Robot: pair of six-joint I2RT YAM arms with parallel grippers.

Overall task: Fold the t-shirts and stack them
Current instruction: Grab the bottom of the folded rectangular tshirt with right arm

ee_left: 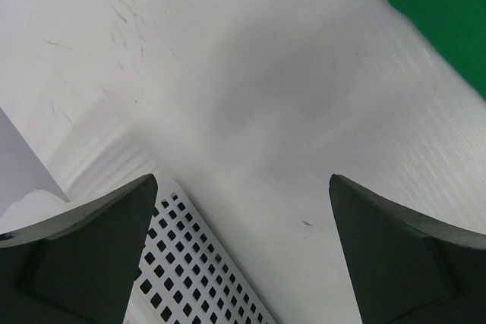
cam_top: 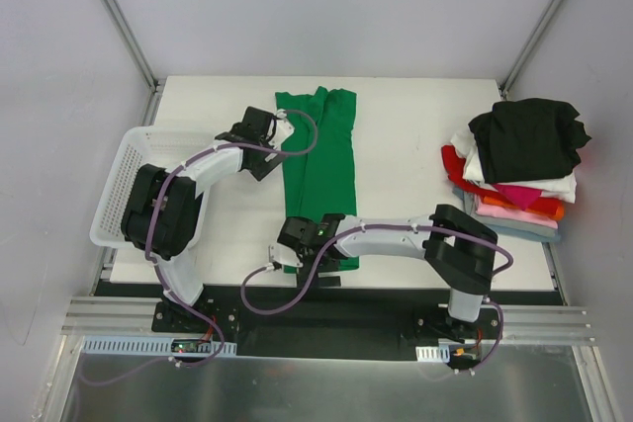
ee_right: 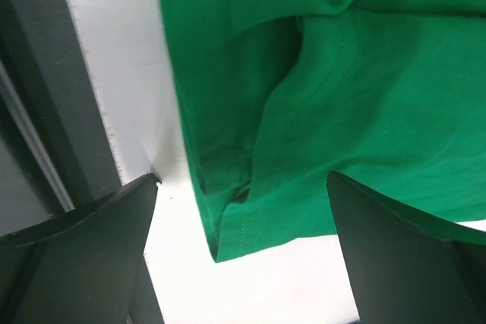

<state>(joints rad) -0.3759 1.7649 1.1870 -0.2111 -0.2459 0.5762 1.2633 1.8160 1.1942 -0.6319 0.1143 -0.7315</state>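
A bright green t-shirt [cam_top: 318, 160] lies folded into a long strip down the middle of the table. My left gripper [cam_top: 280, 133] is open and empty beside the strip's upper left edge; its wrist view shows bare table and a corner of green cloth [ee_left: 448, 13]. My right gripper [cam_top: 287, 256] is open over the strip's near right corner [ee_right: 250, 218], its fingers straddling the hem without holding it. A pile of t-shirts [cam_top: 519, 170] sits at the right, a black one [cam_top: 529, 135] on top, with white, red, pink and orange ones below.
A white plastic mesh basket [cam_top: 124, 180] stands at the table's left edge under my left arm; its rim shows in the left wrist view [ee_left: 197, 263]. The table's near edge and a dark rail [ee_right: 45, 111] lie just on the near side of my right gripper.
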